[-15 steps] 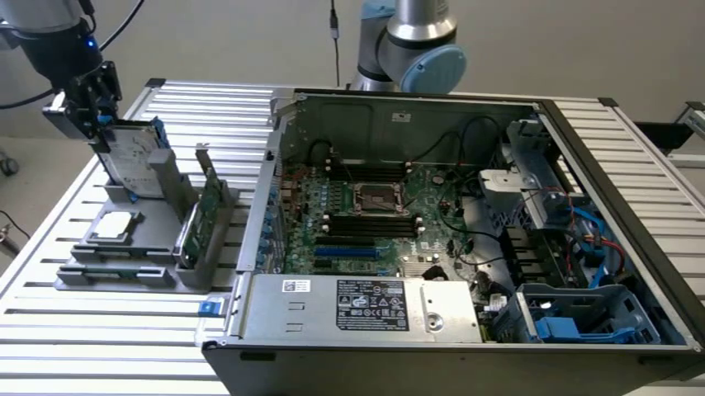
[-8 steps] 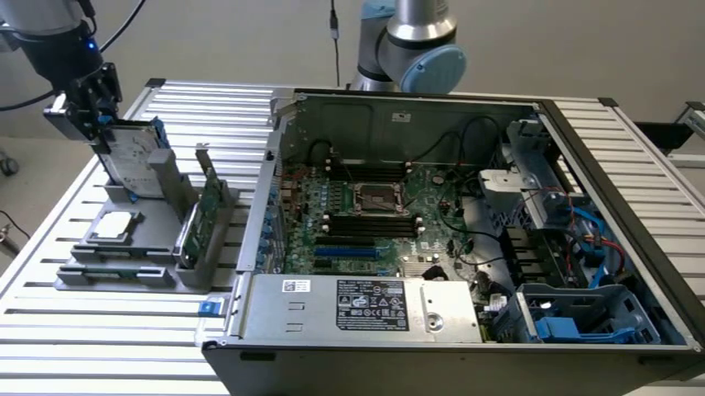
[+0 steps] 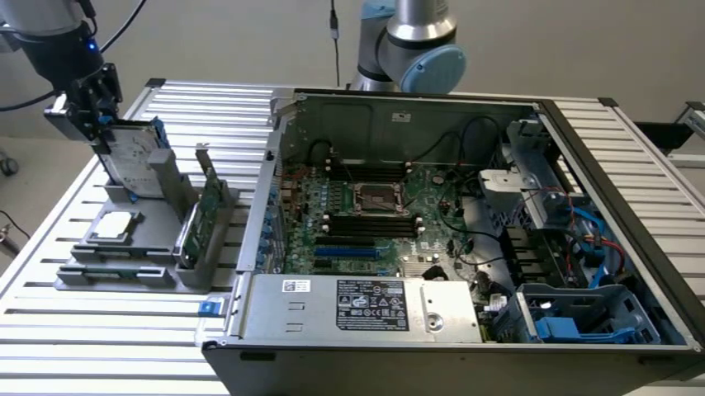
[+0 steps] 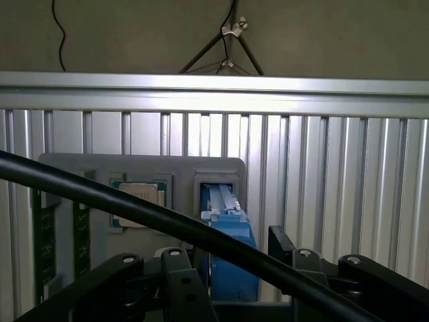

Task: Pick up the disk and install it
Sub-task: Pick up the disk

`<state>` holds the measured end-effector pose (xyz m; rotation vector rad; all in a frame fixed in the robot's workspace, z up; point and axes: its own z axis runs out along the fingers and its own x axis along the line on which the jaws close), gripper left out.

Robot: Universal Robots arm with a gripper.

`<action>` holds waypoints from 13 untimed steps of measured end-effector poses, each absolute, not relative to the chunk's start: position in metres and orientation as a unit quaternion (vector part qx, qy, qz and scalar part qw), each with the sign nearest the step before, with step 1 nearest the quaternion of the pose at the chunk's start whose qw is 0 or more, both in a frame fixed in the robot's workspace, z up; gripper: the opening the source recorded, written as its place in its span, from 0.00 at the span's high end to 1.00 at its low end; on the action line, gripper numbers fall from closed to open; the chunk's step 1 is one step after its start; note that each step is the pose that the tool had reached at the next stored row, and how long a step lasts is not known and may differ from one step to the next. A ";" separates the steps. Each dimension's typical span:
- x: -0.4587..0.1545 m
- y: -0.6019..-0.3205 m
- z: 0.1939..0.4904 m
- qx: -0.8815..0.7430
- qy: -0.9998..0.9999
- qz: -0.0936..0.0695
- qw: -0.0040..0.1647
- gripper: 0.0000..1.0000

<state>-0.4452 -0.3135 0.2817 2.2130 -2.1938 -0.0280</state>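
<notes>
Exterior view first: the disk [image 3: 134, 161] stands on edge in a slot of the grey holder [image 3: 165, 219], over at the exterior view's left, with its blue frame showing along one side. Right on top of it sits the gripper [image 3: 97, 124], spread wide and straddling the disk's upper edge, not clamped on it. Wrist view backs that up: the disk's blue frame [image 4: 231, 265] sits between the two black fingers [image 4: 177, 282], with a gap showing beside one of them. Near the disk's slot, the square chip [image 3: 114, 227] lies flat in the holder, and the green card [image 3: 187, 235] stands on edge nearby. Off to the exterior view's right, well apart, the open computer case [image 3: 617, 148] lies on the slatted table [image 3: 66, 330].
</notes>
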 end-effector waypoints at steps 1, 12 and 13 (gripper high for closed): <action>-0.445 -0.313 0.282 0.710 -0.704 -0.009 0.013 0.46; -0.445 -0.313 0.282 0.710 -0.704 -0.009 0.013 0.64; -0.445 -0.313 0.282 0.710 -0.704 -0.009 0.013 0.64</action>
